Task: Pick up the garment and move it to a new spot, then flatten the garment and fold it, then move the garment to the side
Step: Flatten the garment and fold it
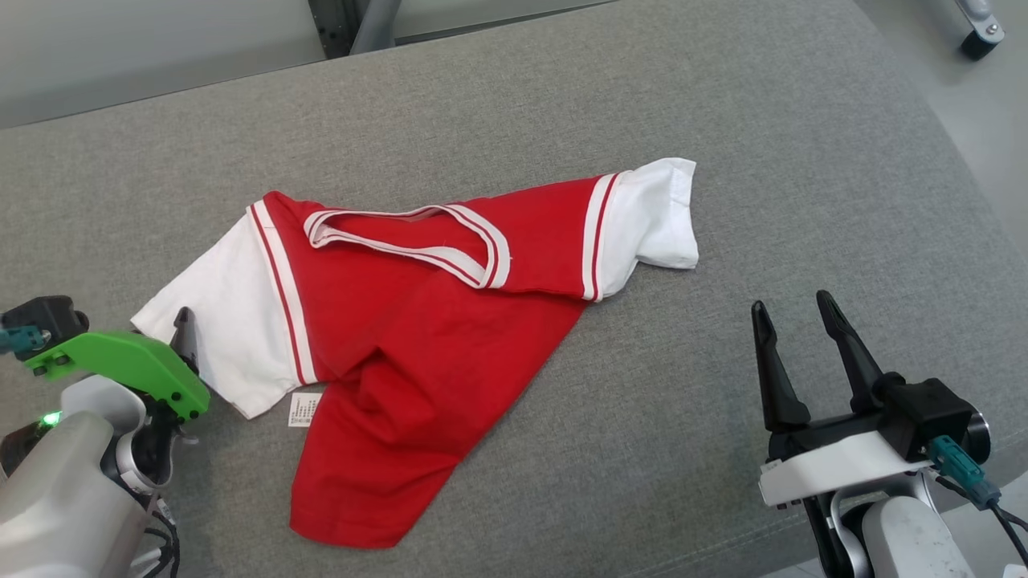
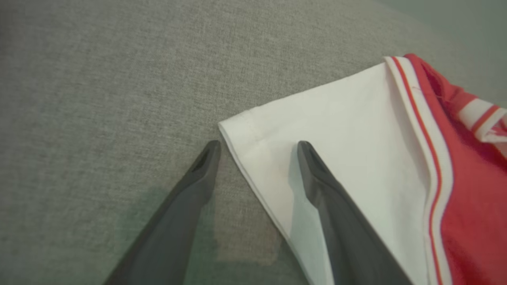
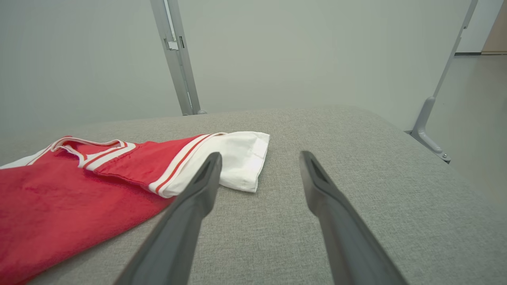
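A red garment (image 1: 418,337) with white sleeves and striped trim lies crumpled on the grey cushion (image 1: 763,144). My left gripper (image 2: 258,144) is open and straddles the hem of the near white sleeve (image 2: 348,126): one finger is over the cloth, the other over bare cushion. In the head view one of its dark fingers (image 1: 184,331) pokes out beside that sleeve (image 1: 225,321) from under a green cover. My right gripper (image 1: 793,303) stands open and empty to the right of the garment, short of the far white sleeve (image 1: 654,217). The right wrist view shows that sleeve (image 3: 241,158) behind the left finger, its cuff end showing between the open fingers (image 3: 260,155).
A small white label (image 1: 303,409) sticks out from under the near sleeve. The cushion's right edge drops to the floor by a caster wheel (image 1: 980,36). Grey metal posts (image 3: 176,59) stand behind the cushion against a pale wall.
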